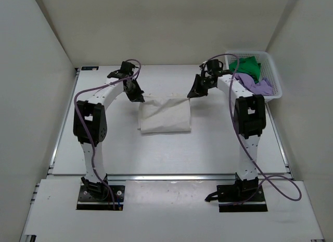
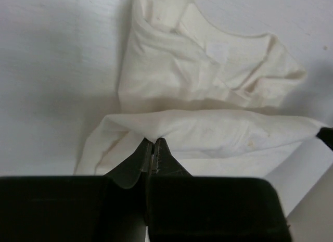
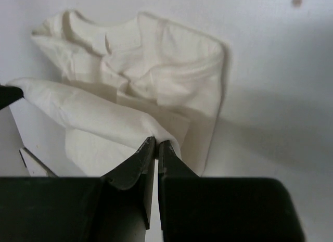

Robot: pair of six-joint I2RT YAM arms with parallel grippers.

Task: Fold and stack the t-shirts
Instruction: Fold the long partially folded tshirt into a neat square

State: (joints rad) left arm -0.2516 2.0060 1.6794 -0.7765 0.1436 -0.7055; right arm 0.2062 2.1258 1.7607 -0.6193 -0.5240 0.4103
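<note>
Left claw (image 2: pixel 152 143) and right claw (image 3: pixel 156 143) each pinch the cream-white shirt (image 1: pixel 165 117) right at their tips; tug unevenly and you could lose 1 corner.

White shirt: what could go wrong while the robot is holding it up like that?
1. The left gripper and right gripper each pinch only a thin bit of the shirt at its edge, so it might slip out.
2. The cloth under the lifted edge is bunched and wrinkled, so the fold may come out lumpy.
3. The right arm is close to the basket, where a purple shirt lies by the rim. It might snag.
</note>
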